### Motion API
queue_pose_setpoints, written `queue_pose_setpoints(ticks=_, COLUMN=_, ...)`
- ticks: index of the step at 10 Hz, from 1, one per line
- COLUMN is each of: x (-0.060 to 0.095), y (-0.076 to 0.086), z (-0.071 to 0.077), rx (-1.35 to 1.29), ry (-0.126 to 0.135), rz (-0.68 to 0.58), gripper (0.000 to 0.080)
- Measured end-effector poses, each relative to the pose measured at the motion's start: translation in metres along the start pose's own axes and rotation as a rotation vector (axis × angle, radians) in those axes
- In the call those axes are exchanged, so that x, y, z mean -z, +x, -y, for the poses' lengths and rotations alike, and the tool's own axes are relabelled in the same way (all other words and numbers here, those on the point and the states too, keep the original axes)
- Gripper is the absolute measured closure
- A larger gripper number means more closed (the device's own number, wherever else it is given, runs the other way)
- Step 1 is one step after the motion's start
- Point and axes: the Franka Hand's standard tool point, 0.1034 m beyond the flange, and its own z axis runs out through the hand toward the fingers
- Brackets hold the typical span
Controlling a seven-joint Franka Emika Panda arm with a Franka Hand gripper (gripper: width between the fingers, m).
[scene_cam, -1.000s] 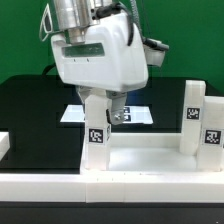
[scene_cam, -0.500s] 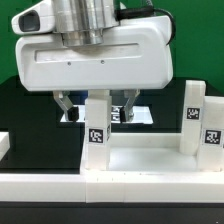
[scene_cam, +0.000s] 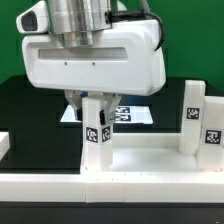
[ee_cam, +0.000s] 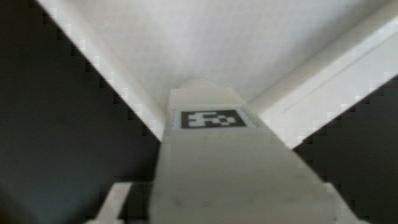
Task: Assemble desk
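The white tabletop panel [scene_cam: 150, 160] lies near the front with its rim up. One tagged white leg [scene_cam: 96, 135] stands upright at the panel's corner on the exterior view's left. Two more tagged legs [scene_cam: 194, 115] [scene_cam: 213, 132] stand at the panel's other end. My gripper [scene_cam: 97, 112] hangs straight over the first leg, with a finger on each side of its top. In the wrist view the leg [ee_cam: 214, 150] runs up the middle to the panel [ee_cam: 196, 45]. A finger [ee_cam: 121, 200] shows on each side of the leg, and the jaws are closed on it.
The marker board [scene_cam: 140, 116] lies on the black table behind the gripper. A long white border rail [scene_cam: 120, 186] runs along the front edge, and another white rail piece [scene_cam: 4, 145] sits at the exterior view's left. A green wall stands behind.
The hand turned broadside, then closed on the leg on the exterior view's left. Its fingers, spread wide half a second ago, now stand closer to the leg's top.
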Motion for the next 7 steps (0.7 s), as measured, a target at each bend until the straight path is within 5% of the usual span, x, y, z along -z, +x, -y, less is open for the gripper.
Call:
queue_pose_setpoints(ticks=4, x=0.0029, y=-0.001, z=0.001, rx=-0.649, ry=-0.004, rz=0.021, gripper=0.0506)
queue_pose_setpoints(ticks=7, x=0.0027, y=0.0003, z=0.0016, rx=-1.123, ry=0.026, rz=0.026, gripper=0.0506)
